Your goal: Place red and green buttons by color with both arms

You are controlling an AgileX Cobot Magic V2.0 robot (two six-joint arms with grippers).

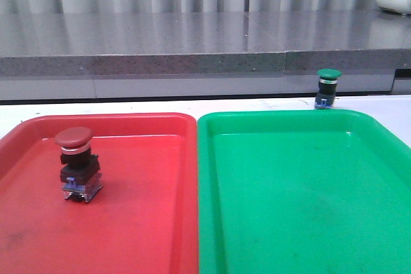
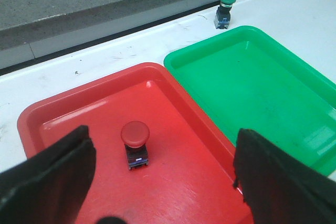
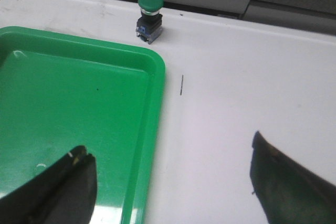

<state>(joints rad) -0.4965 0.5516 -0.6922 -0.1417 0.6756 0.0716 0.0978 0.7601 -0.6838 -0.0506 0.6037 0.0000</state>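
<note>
On the front cam I see the red button [image 1: 77, 165] standing upright inside the red tray [image 1: 154, 222], in its left part, cap up, not touching the walls. The green tray [image 1: 302, 222] sits just beside the red one, their long rims nearly touching. The green button [image 1: 327, 88] is outside the trays: it stands upright on the white table [image 1: 392, 104] just behind the far rim of the green tray, near its right far corner, approx. between the tray and the grey ledge [image 1: 192, 62]. In the left wrist cam my left gripper [image 2: 163, 177] hangs above the red tray with its two dark fingers [image 2: 52, 177] wide apart and nothing between them; the red button shows in the gap, lower down, not touched. In the right wrist cam my right gripper [image 3: 173, 182] is also spread wide with nothing in it, one finger [image 3: 58, 187] over the green tray and the other over the bare table, so it straddles the tray's right rim. The green button is well apart from it, by the tray's far corner. There is also a thin dark mark [image 3: 181, 84] on the table near that rim; I cannot tell what it is.
</note>
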